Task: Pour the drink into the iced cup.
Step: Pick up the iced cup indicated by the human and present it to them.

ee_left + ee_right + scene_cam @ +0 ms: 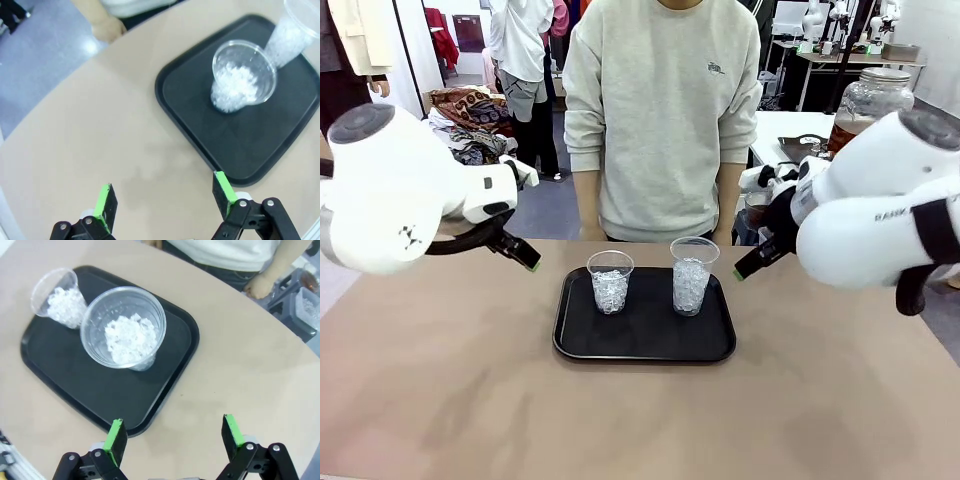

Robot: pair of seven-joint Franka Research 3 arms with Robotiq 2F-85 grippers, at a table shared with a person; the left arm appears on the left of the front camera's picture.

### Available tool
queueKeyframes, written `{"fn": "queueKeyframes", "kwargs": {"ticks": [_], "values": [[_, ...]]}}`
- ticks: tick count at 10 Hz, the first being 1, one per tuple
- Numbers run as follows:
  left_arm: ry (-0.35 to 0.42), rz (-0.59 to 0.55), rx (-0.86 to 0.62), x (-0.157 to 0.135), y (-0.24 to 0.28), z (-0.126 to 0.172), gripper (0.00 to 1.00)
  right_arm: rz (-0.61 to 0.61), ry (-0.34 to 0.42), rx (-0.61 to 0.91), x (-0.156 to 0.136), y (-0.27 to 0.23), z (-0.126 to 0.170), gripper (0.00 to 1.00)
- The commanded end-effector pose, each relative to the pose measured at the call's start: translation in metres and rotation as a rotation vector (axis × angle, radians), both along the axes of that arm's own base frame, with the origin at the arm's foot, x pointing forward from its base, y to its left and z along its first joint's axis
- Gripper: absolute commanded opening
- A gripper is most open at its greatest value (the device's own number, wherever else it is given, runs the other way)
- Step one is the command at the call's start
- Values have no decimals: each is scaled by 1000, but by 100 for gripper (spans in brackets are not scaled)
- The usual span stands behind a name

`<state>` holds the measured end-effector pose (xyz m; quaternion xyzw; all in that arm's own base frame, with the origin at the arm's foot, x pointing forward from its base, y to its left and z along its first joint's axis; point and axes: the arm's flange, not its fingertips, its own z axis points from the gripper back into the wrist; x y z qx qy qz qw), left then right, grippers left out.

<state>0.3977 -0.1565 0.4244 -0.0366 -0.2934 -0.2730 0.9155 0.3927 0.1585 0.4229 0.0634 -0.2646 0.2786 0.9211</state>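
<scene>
front view: two clear thin-plastic cups of ice, left cup (610, 283) and right cup (691, 278), stand upright on one black rectangular tray (570, 345); left gripper (525, 258) at its 10 o'clock, right gripper (750, 265) at 2 o'clock.
left wrist view: left gripper (162, 192) spread, empty; cups at 1 o'clock.
right wrist view: right gripper (172, 432) spread, empty; cups at 11 o'clock.
likely light, crushable, wet-slick; grip gently mid-wall.
</scene>
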Motion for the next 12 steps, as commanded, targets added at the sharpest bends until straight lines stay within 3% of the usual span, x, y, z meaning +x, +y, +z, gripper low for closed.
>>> {"fn": "queueKeyframes", "kwargs": {"ticks": [1, 4, 8, 10, 12], "values": [[36, 34, -81, -2, 6, 45, 100, 27, 67, 108, 3, -19, 40, 100], [167, 50, -280, 3, 22, 90, 100, 53, 204, 343, -1, -47, 80, 100], [383, 89, -553, 16, 61, 86, 100, 44, 389, 563, 6, -82, 80, 100], [414, 111, -633, 18, 70, 75, 100, 36, 435, 617, 10, -93, 72, 100], [406, 115, -599, 12, 68, 80, 100, 48, 435, 593, 9, -91, 69, 100]]}}
